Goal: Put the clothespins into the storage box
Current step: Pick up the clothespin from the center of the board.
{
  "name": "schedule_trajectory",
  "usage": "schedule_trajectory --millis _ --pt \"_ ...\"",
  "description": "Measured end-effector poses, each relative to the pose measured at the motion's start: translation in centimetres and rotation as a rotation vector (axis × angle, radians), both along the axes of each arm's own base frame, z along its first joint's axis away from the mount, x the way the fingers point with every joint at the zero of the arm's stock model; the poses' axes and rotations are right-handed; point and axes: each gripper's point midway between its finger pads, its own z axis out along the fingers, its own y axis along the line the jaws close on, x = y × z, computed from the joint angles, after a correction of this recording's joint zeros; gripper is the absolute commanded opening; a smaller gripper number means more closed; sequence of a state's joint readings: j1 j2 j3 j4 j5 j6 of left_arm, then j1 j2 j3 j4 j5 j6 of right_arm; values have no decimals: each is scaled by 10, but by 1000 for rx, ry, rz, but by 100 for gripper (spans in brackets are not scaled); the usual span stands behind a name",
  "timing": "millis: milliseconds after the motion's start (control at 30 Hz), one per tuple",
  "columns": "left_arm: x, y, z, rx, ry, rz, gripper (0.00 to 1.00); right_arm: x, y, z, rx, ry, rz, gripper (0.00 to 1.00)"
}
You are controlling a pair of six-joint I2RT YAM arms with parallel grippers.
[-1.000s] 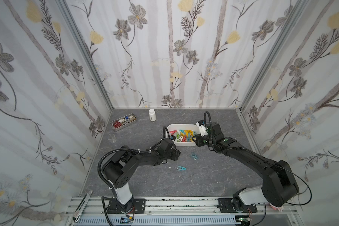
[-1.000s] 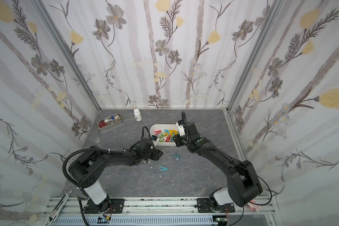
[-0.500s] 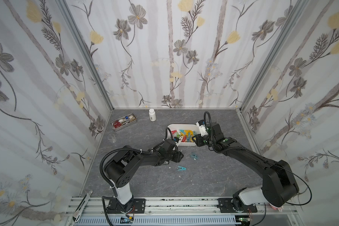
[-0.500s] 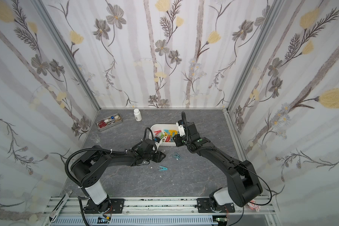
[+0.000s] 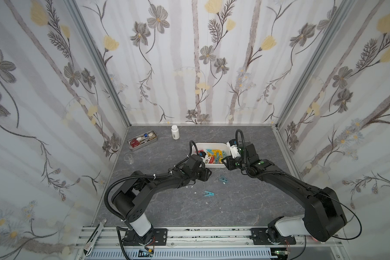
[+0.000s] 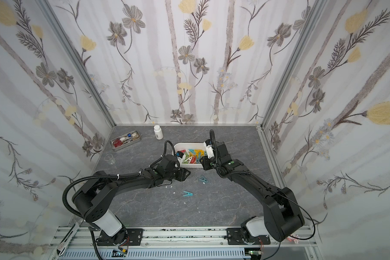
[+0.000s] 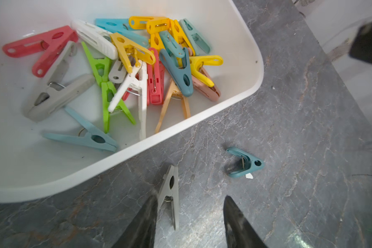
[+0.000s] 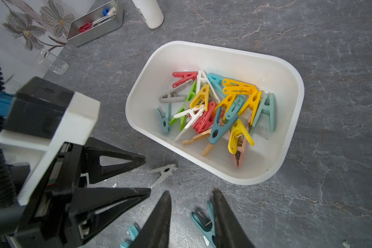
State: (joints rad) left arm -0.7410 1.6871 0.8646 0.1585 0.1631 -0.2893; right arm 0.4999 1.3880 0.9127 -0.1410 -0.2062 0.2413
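White plastic, low-walled and round-cornered, the box point(image 5: 214, 166) point(image 8: 223, 47) sits mid-bench. In it lies a loose heap of pins point(image 7: 138, 64) point(image 8: 213, 107) in red, yellow, teal, green, grey, white, pink and beige.

Three more pins lie outside it on the grey marbled bench point(image 5: 234, 202). A grey pin point(image 7: 170, 193) point(image 8: 162, 172) lies flat just beside the box's near wall, apart from it. The left pincer point(image 7: 190, 198) point(image 8: 148, 175) is low over the bench with its jaws well apart and nothing gripped. The grey pin lies at the tip of one finger point(image 7: 146, 216); I cannot tell whether they touch.

A teal pin point(image 5: 223, 179) point(image 7: 243, 163) lies a little further out, with a white scrap point(image 7: 249, 176) against it. The other teal pin point(image 5: 208, 193) point(image 6: 188, 194) lies nearer the arms' bases, well apart from the box.

The right pincer point(image 8: 191, 191) hangs near the box's corner on its own side, jaws partly open and empty. In its wrist view the teal pin shows on the bench between its fingers.

Toward the back on the left arm's side sits a metal tray point(image 5: 142, 146) holding red-handled scissors point(image 5: 134, 142). A white bottle point(image 5: 175, 132) stands upright near it, and a clear beaker point(image 5: 128, 158) stands by the wall.
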Motion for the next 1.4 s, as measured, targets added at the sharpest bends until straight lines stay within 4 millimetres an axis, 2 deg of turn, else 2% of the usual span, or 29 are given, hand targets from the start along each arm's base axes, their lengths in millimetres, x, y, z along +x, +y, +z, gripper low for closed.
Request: schedule_trajectory --millis 200,400,533,700,933,1400 --pt "-2 1 -22 64 26 2 47 -1 -1 2 1 -5 -2 35" --pt "-15 -8 -36 89 55 -34 41 -1 -2 1 -2 0 -3 35" --pt "-15 -6 -42 107 67 -21 38 -1 -2 0 -2 1 -4 35" --pt "-10 -6 -44 128 61 -2 38 -1 -2 0 -2 1 -4 35" --pt "-4 -9 -47 133 61 5 30 -2 -2 -2 -4 4 -4 35" --pt "-11 -7 -48 139 76 9 7 -3 -3 3 3 -8 -4 34"
